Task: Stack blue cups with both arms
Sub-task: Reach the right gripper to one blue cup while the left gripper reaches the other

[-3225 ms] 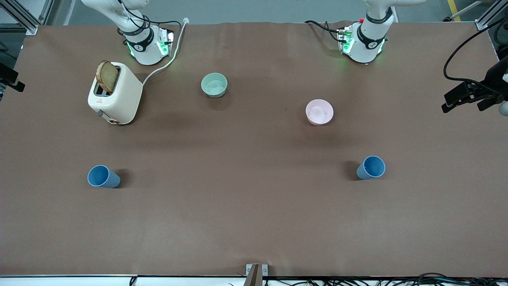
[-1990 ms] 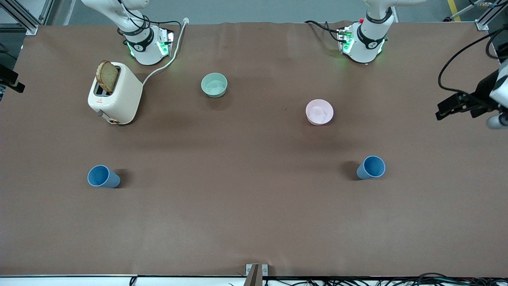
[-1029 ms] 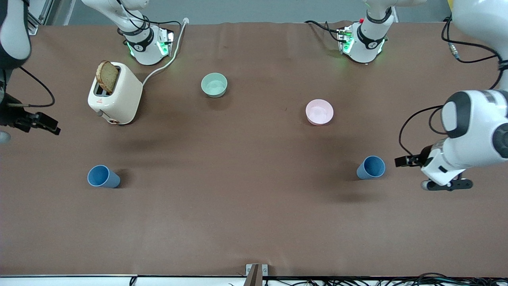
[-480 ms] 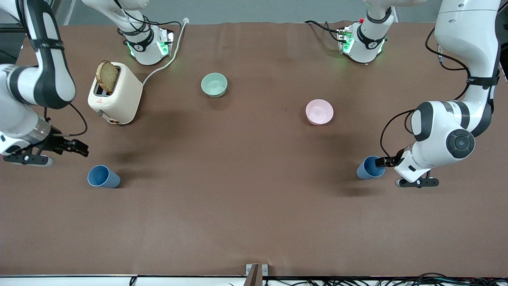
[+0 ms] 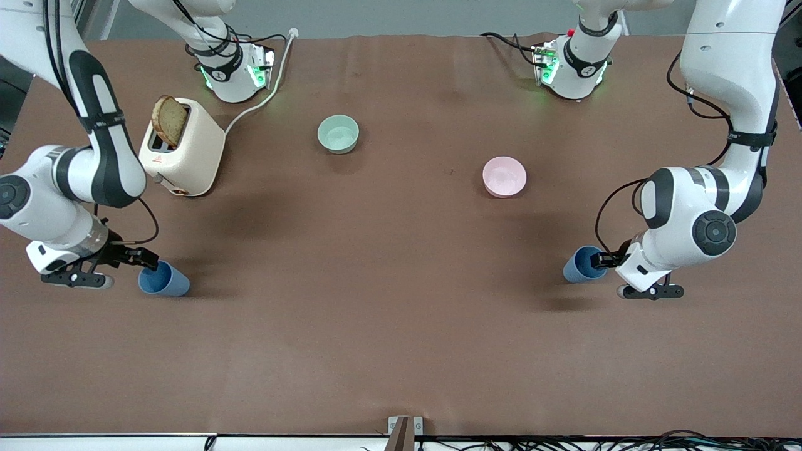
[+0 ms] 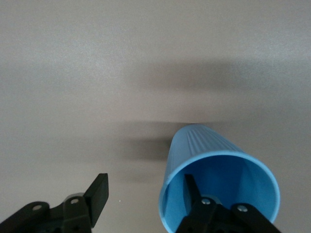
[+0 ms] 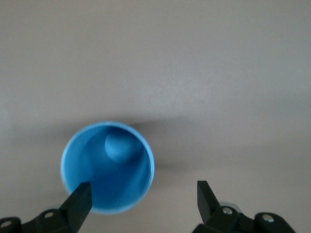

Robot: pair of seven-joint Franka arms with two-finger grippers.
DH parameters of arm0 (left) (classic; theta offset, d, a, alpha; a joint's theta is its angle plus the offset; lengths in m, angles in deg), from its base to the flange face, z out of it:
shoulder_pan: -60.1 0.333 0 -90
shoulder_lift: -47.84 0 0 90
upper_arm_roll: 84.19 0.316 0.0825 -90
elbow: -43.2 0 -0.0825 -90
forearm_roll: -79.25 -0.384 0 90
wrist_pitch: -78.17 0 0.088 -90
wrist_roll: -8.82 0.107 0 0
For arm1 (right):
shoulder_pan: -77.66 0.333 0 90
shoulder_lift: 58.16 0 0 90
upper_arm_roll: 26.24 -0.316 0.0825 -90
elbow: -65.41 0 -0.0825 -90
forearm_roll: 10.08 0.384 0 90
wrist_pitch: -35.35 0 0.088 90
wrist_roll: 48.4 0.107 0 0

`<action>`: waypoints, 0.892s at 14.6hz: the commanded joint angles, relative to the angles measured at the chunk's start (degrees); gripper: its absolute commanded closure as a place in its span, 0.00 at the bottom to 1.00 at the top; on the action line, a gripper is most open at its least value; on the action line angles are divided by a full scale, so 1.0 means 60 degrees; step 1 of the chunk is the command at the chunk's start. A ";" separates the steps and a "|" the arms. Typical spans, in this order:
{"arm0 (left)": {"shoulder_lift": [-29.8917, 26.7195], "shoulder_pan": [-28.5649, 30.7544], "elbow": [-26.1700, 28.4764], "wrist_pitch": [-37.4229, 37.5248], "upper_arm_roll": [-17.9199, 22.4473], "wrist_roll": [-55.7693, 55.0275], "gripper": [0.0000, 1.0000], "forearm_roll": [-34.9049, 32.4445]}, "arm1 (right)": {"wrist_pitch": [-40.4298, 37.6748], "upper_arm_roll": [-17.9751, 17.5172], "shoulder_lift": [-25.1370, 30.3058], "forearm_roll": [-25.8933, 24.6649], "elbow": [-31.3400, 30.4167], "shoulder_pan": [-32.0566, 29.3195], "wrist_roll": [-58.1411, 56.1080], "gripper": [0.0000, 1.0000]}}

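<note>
Brown table point(image 5: 401, 351), toaster point(image 5: 186, 148), two bowls.

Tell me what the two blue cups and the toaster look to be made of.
Blue cups: probably matte plastic; even colour, no glare, thin rims, and fine vertical ribbing outside in the left wrist view. Toaster: cream shell with a soft sheen, plastic or painted metal; cannot tell which.

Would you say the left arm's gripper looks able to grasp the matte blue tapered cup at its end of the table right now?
Probably yes. The left gripper is open and straddles the rim of the upright blue cup: one finger inside it, the other outside. Nothing stands beside the cup to block closing.
</note>
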 commanded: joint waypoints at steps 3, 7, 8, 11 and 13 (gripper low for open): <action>0.0098 -0.0032 -0.0166 -0.0054 -0.0018 0.0095 0.96 -0.0161 | 0.0442 -0.0066 -0.0506 0.0001 0.0253 -0.0101 0.0118 0.28; 0.0084 -0.0032 -0.0326 -0.0040 -0.0004 0.0095 0.99 -0.0176 | 0.0795 -0.0066 -0.0727 0.0001 0.0253 -0.0145 0.0147 0.89; 0.0055 -0.0032 -0.0588 0.0018 -0.0004 0.0109 0.99 -0.0176 | 0.0751 -0.0066 -0.0727 0.0001 0.0253 -0.0116 0.0234 0.95; -0.0077 -0.0076 -0.1292 0.0310 -0.0120 0.0080 0.99 -0.0190 | 0.0692 -0.0066 -0.0697 0.0001 0.0253 -0.0043 0.0630 1.00; -0.0165 -0.0135 -0.2008 0.1098 -0.0704 0.0196 1.00 -0.0190 | 0.0431 -0.0081 -0.0581 0.0001 0.0297 -0.0028 0.0675 1.00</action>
